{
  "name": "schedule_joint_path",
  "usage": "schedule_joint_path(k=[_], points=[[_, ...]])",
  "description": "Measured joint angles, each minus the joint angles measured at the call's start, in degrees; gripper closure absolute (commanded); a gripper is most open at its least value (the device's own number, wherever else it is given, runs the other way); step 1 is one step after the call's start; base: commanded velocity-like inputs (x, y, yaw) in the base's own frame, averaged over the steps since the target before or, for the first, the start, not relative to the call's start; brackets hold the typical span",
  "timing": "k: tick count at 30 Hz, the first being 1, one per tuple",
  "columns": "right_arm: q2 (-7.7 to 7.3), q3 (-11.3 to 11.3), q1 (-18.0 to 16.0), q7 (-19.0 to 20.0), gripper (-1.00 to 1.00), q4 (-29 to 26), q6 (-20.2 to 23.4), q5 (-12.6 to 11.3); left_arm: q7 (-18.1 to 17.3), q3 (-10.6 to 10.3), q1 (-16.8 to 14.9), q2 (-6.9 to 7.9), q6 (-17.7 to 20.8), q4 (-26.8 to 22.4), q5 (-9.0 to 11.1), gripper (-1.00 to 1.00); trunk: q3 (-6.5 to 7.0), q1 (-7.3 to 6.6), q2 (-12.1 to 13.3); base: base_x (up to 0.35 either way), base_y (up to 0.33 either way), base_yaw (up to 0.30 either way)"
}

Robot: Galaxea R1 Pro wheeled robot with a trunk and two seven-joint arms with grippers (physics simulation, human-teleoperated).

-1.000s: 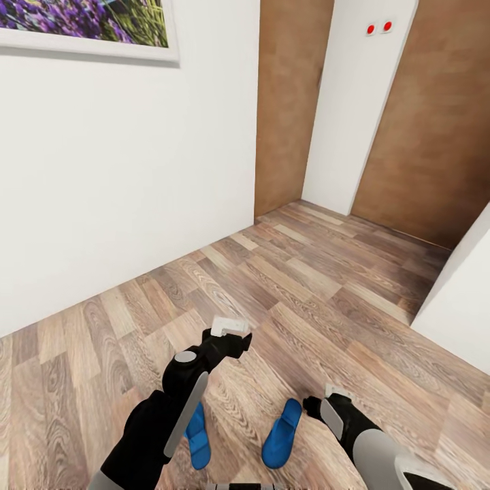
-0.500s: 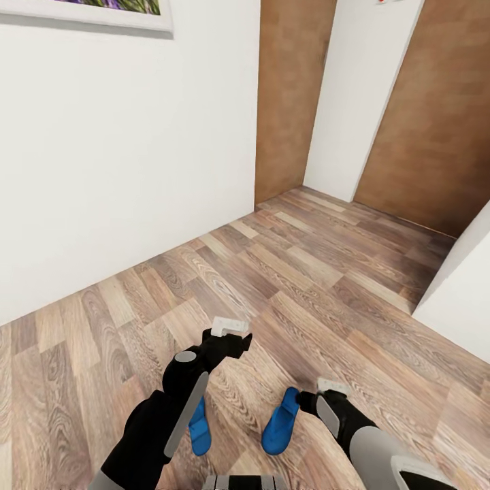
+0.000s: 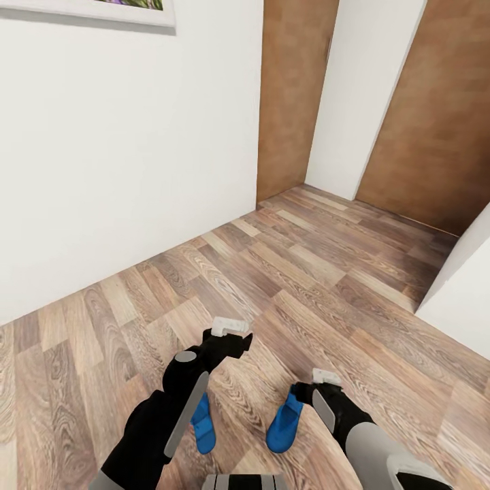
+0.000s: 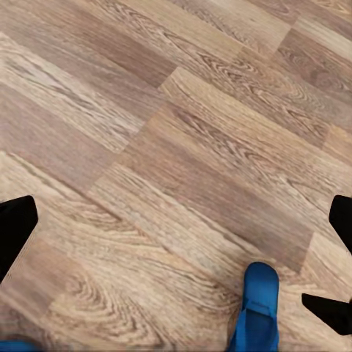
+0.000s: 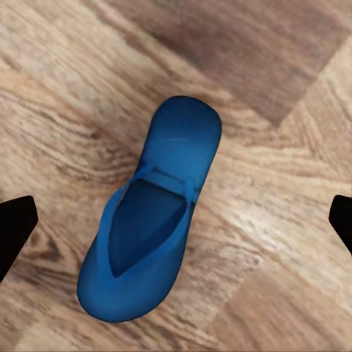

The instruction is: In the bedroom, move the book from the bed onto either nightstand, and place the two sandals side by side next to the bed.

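Sandals, two, bright blue, flat on wood-plank floor (image 3: 299, 286), soles roughly parallel with a strip of bare floor between. Left sandal (image 3: 202, 423) half hidden behind left arm (image 3: 170, 415), only toe end and part of strap visible. Right sandal (image 3: 284, 422) just beside right gripper (image 3: 320, 382), top end tucked under that gripper's black wrist.

Seen from right wrist: right sandal (image 5: 154, 242) centred between two black fingertips (image 5: 15, 227) at opposite edges of picture, jaws wide apart, nothing clamped, sandal lying untouched on planks with Y-shaped strap up and rounded end away from camera.

Seen from left wrist: rounded end of a blue sandal (image 4: 258, 308) near one edge, a sliver of blue at a corner, black fingertips (image 4: 15, 224) far apart at both sides, jaws spread with bare planks between. Left gripper (image 3: 228, 333) raised above floor in head view, black fingers pointing down, well clear of both sandals.

White wall (image 3: 122, 156) to the left with lower edge of a framed picture (image 3: 88, 10) at top. Brown panels (image 3: 292, 95) and a white column (image 3: 364, 88) at far end of floor. White corner of another wall (image 3: 463, 286) at right edge. Bed, book and nightstand impossible to place from these pictures.
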Motion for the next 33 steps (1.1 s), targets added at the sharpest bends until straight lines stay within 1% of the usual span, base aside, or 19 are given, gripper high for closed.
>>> schedule_joint_path(k=[5, 10, 18, 23, 33], points=[[-0.01, 0.0, 0.0, 0.0, -1.0, -0.4, 0.0, 0.0, 0.0, 0.0, 0.0, 0.05, 0.0, 0.0, 0.0, -1.0, 0.0, 0.0, 0.0, -0.003, 0.156, 0.0], [-0.01, 0.0, 0.0, -0.1, -1.0, -0.6, 0.0, -0.1, 0.0, 0.0, 0.0, 0.07, 0.0, 0.0, 0.0, -1.0, 0.0, 0.02, 0.0, -0.167, 0.129, 0.0], [-0.01, -0.1, 0.0, -0.1, -1.0, -0.7, -0.1, 0.0, 0.0, 0.0, 0.0, 0.14, -0.1, -0.3, 0.0, -1.0, 0.0, 0.0, 0.0, -0.052, 0.033, 0.0], [-0.01, -0.1, 0.0, 0.1, -1.0, -0.7, -0.3, -0.3, -0.1, -0.1, 0.0, 0.16, -0.2, -1.3, 0.0, -1.0, -1.1, 0.13, -0.1, -0.004, 0.003, 0.0], [-0.01, 0.0, 0.0, 0.2, -1.0, -0.6, -0.3, -0.2, -0.1, -0.2, 0.0, 0.16, -0.2, -1.3, 0.0, -1.0, -3.32, 0.39, -0.2, 0.0, 0.0, 0.0]])
